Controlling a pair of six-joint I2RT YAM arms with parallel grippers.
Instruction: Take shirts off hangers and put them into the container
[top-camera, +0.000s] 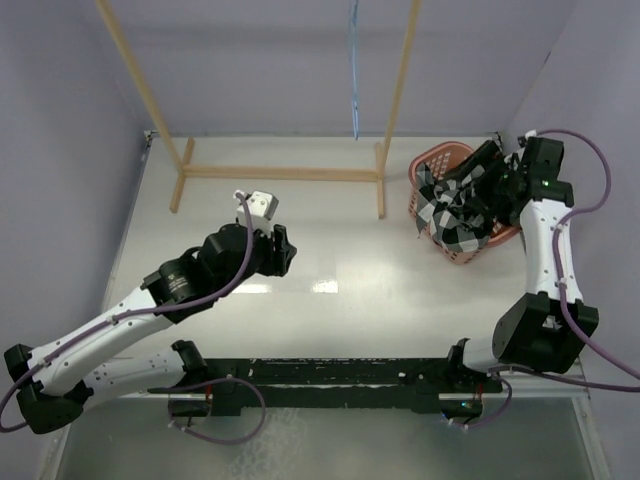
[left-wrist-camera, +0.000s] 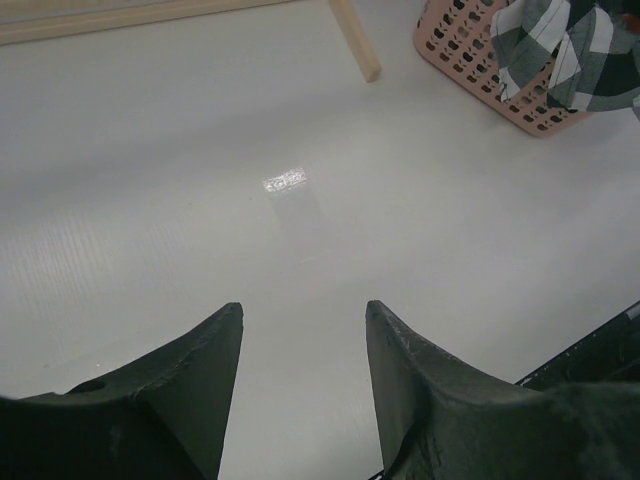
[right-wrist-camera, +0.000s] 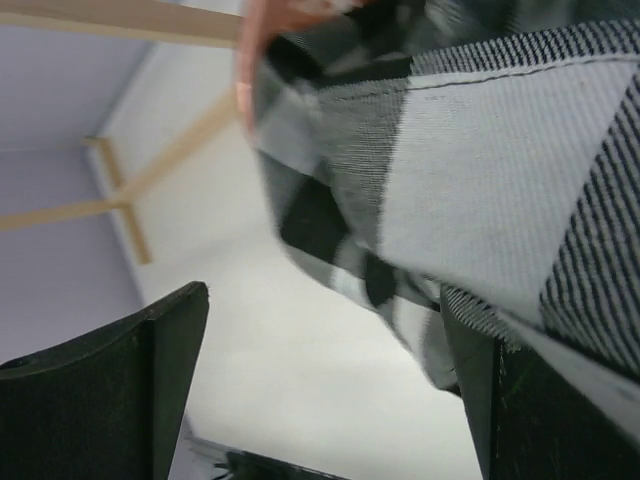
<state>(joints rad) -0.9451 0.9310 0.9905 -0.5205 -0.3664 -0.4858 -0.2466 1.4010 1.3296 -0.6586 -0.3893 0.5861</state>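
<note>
The black-and-white checked shirt (top-camera: 448, 212) lies heaped in the salmon-pink container (top-camera: 437, 158) at the back right, spilling over its near rim. My right gripper (top-camera: 488, 180) hovers over it, jaws wide open. In the right wrist view the shirt (right-wrist-camera: 480, 170) drapes against the right finger, with nothing pinched between the fingers of the right gripper (right-wrist-camera: 320, 300). The light-blue hanger (top-camera: 353, 70) hangs bare from the wooden rack's top bar. My left gripper (top-camera: 282, 250) is open and empty above mid-table. Its wrist view shows the left gripper (left-wrist-camera: 304, 305), the container (left-wrist-camera: 465, 45) and the shirt (left-wrist-camera: 560, 45).
The tan wooden rack (top-camera: 280, 172) stands across the back of the table, its right foot (top-camera: 381, 195) just left of the container. A small white cube-shaped part (top-camera: 262, 203) sits on the left arm. Purple walls close in the left and right sides.
</note>
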